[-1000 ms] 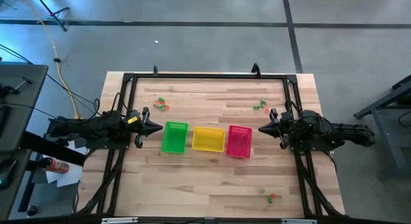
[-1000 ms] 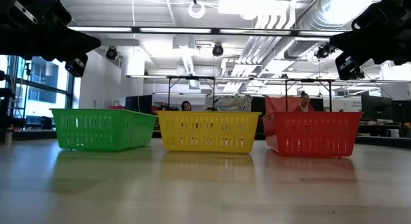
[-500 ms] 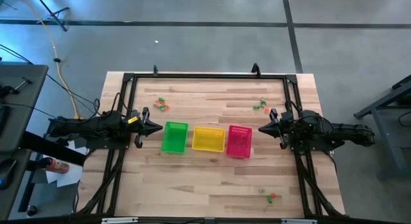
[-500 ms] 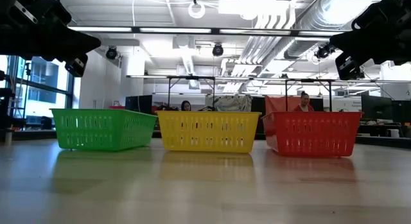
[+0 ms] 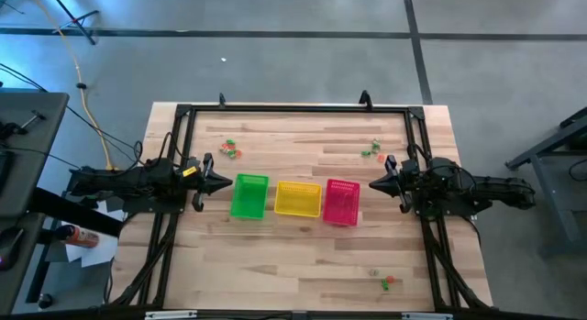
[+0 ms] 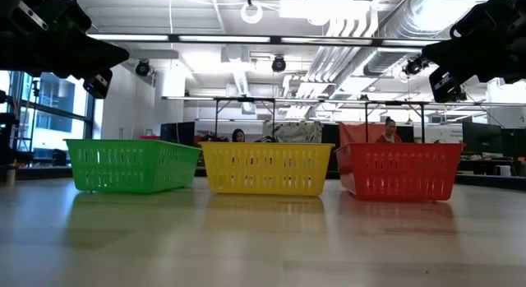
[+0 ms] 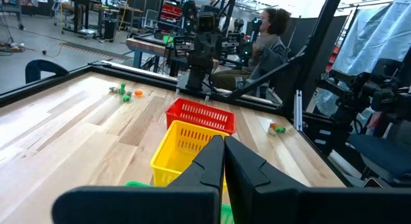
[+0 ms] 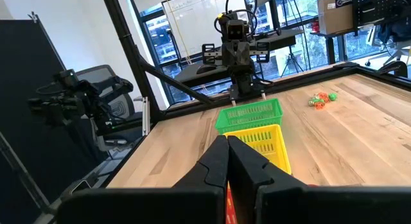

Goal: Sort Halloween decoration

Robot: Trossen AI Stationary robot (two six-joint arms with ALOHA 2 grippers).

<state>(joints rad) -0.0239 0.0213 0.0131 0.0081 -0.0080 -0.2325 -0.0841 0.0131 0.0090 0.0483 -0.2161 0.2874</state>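
3 clusters: trinkets [image 5: 230, 150] at 10 o'clock on the surface [image 5: 303, 256], trinkets at 2 o'clock [image 5: 371, 151], trinkets at 5 o'clock [image 5: 388, 282]
Left fingers [image 5: 227, 182]: closed, empty, beside green basket [image 5: 249, 196]
Right fingers [image 5: 374, 183]: closed, empty, beside pink basket [image 5: 342, 202]
Nearer arm: left for the 10 o'clock cluster, right for the other 2
Long axis: cannot tell

Three baskets, green [image 5: 249, 196], yellow [image 5: 297, 199] and pink [image 5: 342, 202], stand slightly apart in a row across the middle of the worktop [image 5: 303, 256], blocking the straight line between the two arms. Bare wood lies open in front of and behind the row. Small trinket clusters [image 5: 230, 149] sit near three corners.
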